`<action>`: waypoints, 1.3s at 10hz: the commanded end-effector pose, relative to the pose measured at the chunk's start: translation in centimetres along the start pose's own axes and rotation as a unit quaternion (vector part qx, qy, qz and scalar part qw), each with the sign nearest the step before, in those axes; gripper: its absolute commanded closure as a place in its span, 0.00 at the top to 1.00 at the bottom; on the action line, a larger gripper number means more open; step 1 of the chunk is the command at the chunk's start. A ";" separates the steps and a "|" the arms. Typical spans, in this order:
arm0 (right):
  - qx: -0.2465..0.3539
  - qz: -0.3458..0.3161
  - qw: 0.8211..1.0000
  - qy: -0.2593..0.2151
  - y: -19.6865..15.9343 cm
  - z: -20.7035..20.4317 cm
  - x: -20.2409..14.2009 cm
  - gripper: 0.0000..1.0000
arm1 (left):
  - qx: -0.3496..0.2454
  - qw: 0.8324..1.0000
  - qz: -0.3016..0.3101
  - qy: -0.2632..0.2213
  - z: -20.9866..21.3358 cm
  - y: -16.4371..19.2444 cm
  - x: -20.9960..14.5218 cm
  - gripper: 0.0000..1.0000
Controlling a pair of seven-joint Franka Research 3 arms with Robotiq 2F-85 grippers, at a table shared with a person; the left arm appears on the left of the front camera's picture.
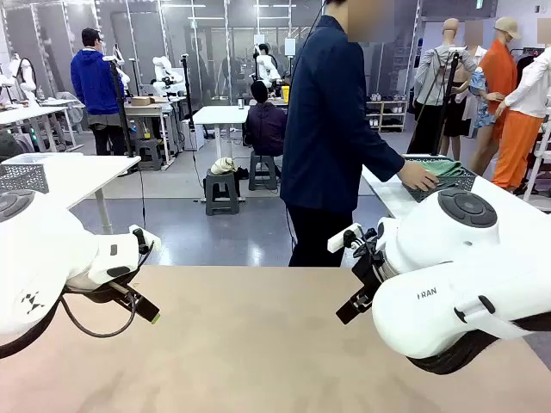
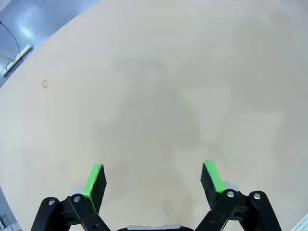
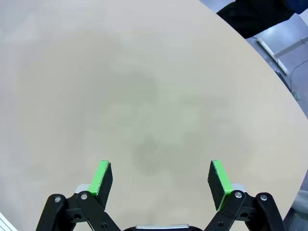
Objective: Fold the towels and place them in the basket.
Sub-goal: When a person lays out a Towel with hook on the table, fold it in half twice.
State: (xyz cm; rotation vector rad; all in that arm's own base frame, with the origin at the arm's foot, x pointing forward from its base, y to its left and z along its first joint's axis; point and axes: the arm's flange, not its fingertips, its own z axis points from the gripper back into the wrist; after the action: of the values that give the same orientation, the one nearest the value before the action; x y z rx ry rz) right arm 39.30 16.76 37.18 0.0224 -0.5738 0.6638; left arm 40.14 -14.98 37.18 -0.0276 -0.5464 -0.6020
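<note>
Basket (image 1: 462, 181) sits on side counter (image 1: 389, 194) at far right, w/ grey-green towel (image 1: 446, 167) in it and person's hand (image 1: 419, 178) on its near edge. Left claw (image 2: 154, 175) & right claw (image 3: 161, 175) both released, nothing held, over beige main counter (image 1: 258, 344).

"FRAN" on right arm (image 1: 456, 297)

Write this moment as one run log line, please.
left gripper: open over table | right gripper: open over table | person's hand: on basket, far right | folding: not begun
</note>
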 end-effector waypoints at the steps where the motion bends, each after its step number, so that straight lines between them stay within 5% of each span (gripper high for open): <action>1: 0.000 0.000 1.000 0.000 0.0 0.0 0.0 1.00 | 0.000 1.000 0.000 0.000 0.0 0.0 0.0 1.00; 13: 0.004 0.002 1.000 -0.009 -0.2 1.0 0.6 1.00 | -0.006 1.000 -0.009 -0.004 1.0 -0.4 0.3 1.00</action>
State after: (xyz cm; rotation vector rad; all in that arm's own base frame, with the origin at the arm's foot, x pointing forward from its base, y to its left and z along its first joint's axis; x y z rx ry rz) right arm 39.32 16.81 37.45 0.0211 -0.5802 0.6673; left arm 40.07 -15.12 37.34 -0.0277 -0.5496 -0.6064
